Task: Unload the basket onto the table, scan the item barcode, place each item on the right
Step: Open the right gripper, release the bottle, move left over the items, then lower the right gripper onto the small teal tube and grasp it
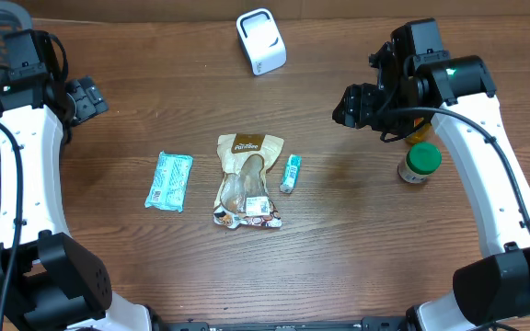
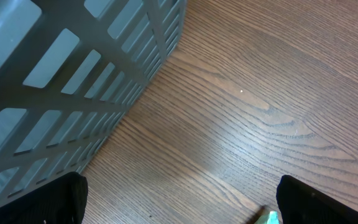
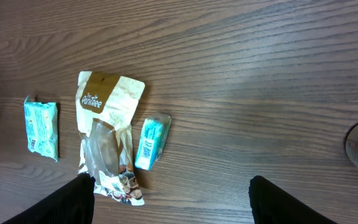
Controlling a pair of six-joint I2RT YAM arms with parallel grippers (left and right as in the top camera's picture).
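Several items lie on the counter in the overhead view. A brown pouch sits at centre, long axis 12 to 6, header toward 12. A teal packet is at its 9, a small teal box just beside it at 3, tipped toward 1, and a green-lidded jar farther off at 3. A white scanner stands at 12. The left fingers hang at 10 and the right fingers at 2, both apart from the items.

Left wrist view: the fingers are spread wide and empty beside a grey basket. A teal sliver at the bottom edge is possibly the packet.

Right wrist view: the fingers are parted and grasp nothing. The pouch lies ahead, lengthwise up the frame.
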